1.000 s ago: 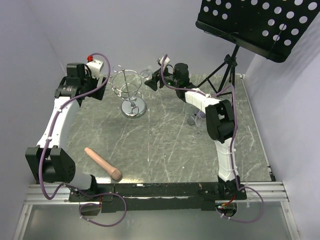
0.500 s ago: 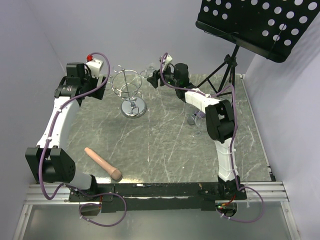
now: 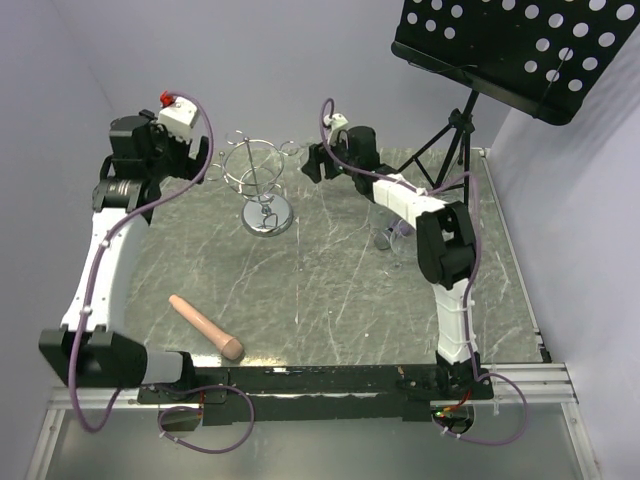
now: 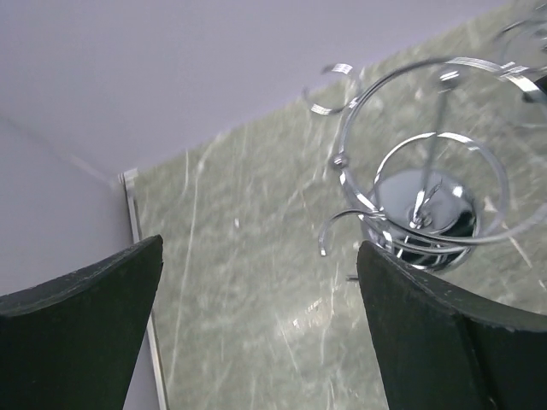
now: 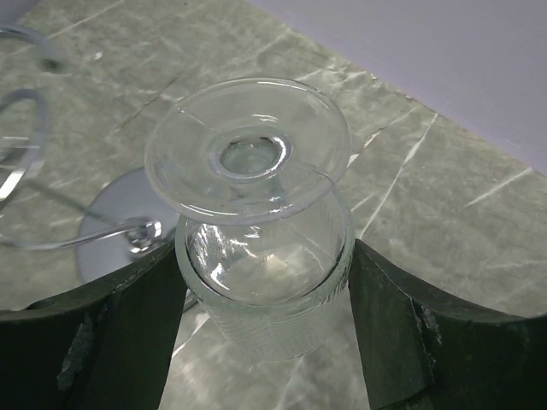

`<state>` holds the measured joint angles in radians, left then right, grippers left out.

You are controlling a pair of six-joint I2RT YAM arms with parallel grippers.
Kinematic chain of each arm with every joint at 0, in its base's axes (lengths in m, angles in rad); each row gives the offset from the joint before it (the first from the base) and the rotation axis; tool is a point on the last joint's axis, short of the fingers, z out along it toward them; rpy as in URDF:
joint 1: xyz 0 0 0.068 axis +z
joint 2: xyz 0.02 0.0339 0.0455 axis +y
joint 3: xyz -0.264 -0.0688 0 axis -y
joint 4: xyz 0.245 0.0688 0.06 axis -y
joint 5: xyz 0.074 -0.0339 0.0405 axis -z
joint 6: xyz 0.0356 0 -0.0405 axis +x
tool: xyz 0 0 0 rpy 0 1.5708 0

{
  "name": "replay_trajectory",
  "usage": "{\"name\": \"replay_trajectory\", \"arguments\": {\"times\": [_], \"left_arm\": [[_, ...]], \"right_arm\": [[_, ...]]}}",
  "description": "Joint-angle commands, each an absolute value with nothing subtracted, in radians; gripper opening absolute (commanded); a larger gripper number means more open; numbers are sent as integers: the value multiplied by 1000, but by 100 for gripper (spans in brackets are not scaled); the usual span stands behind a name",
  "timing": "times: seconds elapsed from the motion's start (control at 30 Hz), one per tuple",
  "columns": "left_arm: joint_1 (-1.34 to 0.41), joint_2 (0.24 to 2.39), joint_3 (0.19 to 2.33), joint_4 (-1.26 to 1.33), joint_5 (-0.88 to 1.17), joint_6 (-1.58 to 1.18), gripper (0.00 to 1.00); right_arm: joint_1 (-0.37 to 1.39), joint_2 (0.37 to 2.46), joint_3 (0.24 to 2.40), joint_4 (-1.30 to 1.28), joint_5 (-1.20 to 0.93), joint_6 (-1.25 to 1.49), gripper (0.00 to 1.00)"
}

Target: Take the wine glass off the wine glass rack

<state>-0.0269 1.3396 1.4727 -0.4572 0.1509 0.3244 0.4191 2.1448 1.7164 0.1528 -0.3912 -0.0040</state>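
Note:
The wine glass rack stands at the back left of the table, a silver wire stand with a round shiny base. My right gripper is just right of its top ring, shut on the bowl of a clear wine glass held foot-up. The fingers press both sides of the bowl. The rack's wire loop and base lie left of the glass; I cannot tell whether the foot touches a loop. My left gripper is open and empty left of the rack, raised above the table.
A wooden pestle-like stick lies at the front left. A black music stand on a tripod rises at the back right. A second clear glass object sits under the right arm.
The left arm has lifted. The right gripper has shifted slightly right with the glass in it.

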Motion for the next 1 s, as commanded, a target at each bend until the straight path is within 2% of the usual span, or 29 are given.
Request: {"name": "replay_trajectory", "arguments": {"times": [0.0,0.1,0.4,0.6,0.77,0.97], "left_arm": [[-55,1229,1421,-299,278,431,100],[-107,1206,1385,-258,247,524,100],[-247,1177,1327,-155,428,693,100],[-363,1175,1319,-141,521,823,100],[-432,1212,1325,-176,548,954,100],[-465,1229,1289,-26,554,887,98]], "right_arm": [[423,1909,1747,137,-500,-37,0],[425,1824,1694,85,-575,-99,0],[428,1680,1667,-138,-922,-270,0],[430,1671,1741,-354,-985,-397,0],[430,1631,1694,-282,-954,-325,0],[448,1621,1661,-198,-924,-200,0]]}}
